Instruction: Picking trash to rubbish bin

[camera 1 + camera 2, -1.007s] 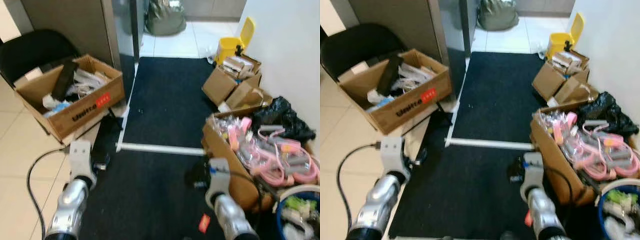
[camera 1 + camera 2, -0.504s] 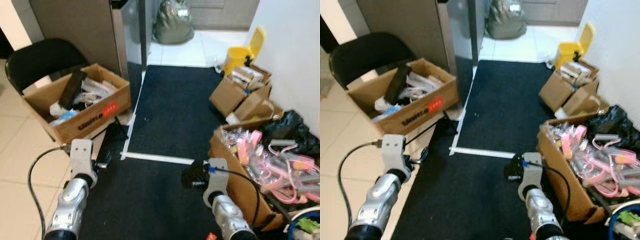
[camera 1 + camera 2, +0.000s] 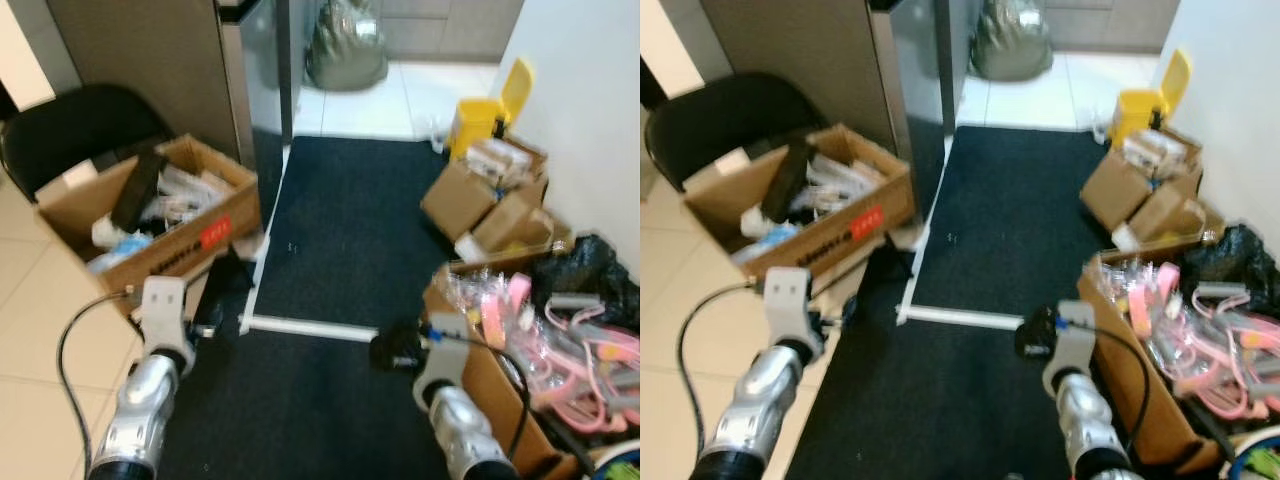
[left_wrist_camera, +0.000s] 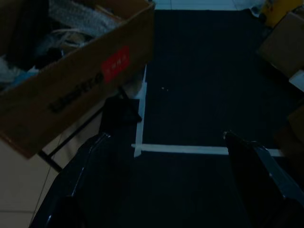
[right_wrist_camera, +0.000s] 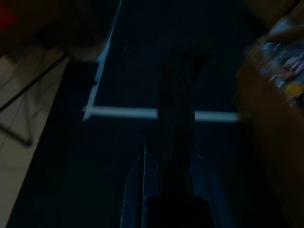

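Note:
The yellow rubbish bin (image 3: 478,105) stands with its lid up at the far right, past the end of the dark carpet (image 3: 350,230). My right gripper (image 3: 388,350) hangs low over the carpet beside the pink-filled box. In the right wrist view its fingers (image 5: 135,190) are shut on a long dark thing (image 5: 176,95); what it is stays too dark to make out. My left gripper (image 3: 207,318) hangs at the carpet's left edge near the printed box. It stands open (image 4: 165,137) with nothing between its fingers.
A printed cardboard box (image 3: 150,215) of clutter sits left, with a black chair (image 3: 80,115) behind it. A white strip (image 3: 310,328) crosses the carpet. Small cartons (image 3: 490,195), a black bag (image 3: 590,265) and a box of pink packets (image 3: 540,330) line the right wall. A green sack (image 3: 345,50) lies far ahead.
The whole picture has shifted, so the camera has moved. A red scrap on the carpet near my right arm has left the view. Both grippers have moved too.

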